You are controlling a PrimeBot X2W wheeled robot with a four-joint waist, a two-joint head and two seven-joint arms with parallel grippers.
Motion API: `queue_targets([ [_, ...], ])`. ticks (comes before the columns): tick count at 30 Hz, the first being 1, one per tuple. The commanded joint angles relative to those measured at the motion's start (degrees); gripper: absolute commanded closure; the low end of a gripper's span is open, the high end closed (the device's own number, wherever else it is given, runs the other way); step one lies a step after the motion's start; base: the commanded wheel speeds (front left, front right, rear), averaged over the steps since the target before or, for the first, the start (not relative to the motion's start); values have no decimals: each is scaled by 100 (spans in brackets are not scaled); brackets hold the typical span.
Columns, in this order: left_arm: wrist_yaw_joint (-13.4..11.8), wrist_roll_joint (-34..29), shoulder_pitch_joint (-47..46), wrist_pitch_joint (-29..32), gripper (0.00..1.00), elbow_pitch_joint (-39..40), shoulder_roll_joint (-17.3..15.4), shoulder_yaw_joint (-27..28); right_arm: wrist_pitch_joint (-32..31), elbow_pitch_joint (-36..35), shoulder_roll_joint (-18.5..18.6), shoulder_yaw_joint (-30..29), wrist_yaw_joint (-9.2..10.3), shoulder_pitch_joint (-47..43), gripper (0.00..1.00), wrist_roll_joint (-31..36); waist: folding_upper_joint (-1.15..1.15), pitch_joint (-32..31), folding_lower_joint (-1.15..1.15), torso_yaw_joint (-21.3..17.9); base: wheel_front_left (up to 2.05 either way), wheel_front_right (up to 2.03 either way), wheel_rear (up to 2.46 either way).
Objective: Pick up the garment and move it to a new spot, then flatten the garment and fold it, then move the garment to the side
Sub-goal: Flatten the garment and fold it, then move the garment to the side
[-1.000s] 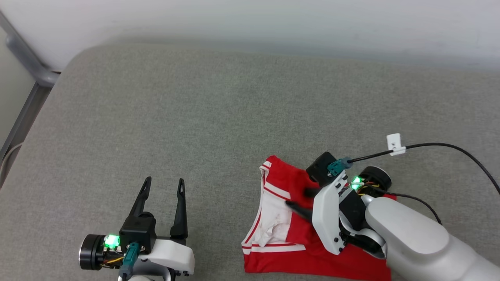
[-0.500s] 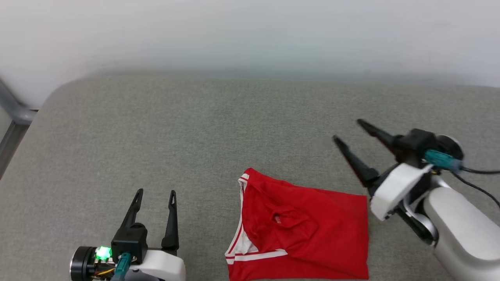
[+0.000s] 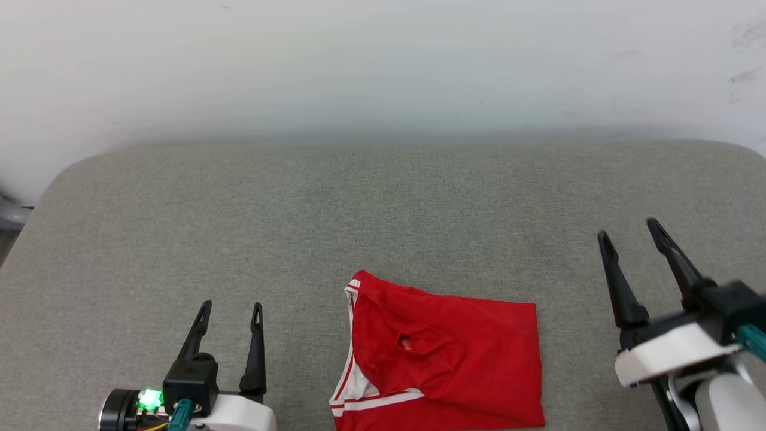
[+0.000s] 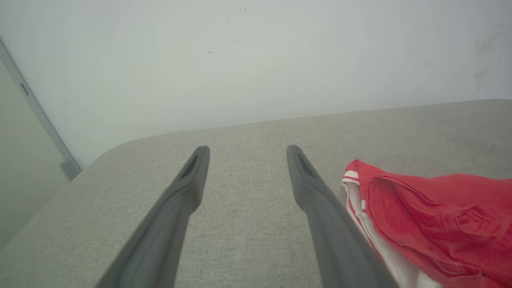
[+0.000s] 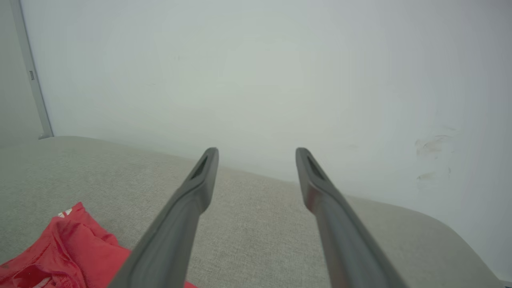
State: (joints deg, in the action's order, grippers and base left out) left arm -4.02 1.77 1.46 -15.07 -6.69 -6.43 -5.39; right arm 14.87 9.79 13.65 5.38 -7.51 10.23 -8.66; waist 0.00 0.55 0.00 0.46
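The garment lies folded into a red rectangle with white striped trim on the grey cushion, at the bottom centre of the head view. My left gripper stands open to its left, empty, its fingers pointing away from me. My right gripper is open and empty to the right of the garment, clear of the cloth. From the left wrist, the garment sits just right of the open fingers. From the right wrist, its red edge shows at lower left.
The grey cushion spreads wide behind and to both sides of the garment. A white wall rises behind it. A grey metal frame stands off the cushion's left corner.
My right gripper let go of the garment, opened wide and drew back to the right. The garment now lies flat and folded. The head camera tilted up, shifting the whole picture.
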Motion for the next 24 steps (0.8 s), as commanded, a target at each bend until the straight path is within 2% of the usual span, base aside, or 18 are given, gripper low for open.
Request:
queue_targets([
  [1, -14, 7, 71, -12, 0, 41, -13, 14, 23, -127, -156, -172, 5, -241, 0, 46, 0, -28, 0, -3, 0, 0, 0],
  [10, 4, -31, 187, -12, 0, 174, -44, -22, 29, -684, -685, -791, 5, -1202, 0, 74, 0, -105, 0, 83, 0, 0, 0],
  [24, -13, -6, 335, -12, 0, 207, -37, -57, 31, -894, -998, -893, 5, -1946, 0, -35, 0, -154, 0, 217, 0, 0, 0],
])
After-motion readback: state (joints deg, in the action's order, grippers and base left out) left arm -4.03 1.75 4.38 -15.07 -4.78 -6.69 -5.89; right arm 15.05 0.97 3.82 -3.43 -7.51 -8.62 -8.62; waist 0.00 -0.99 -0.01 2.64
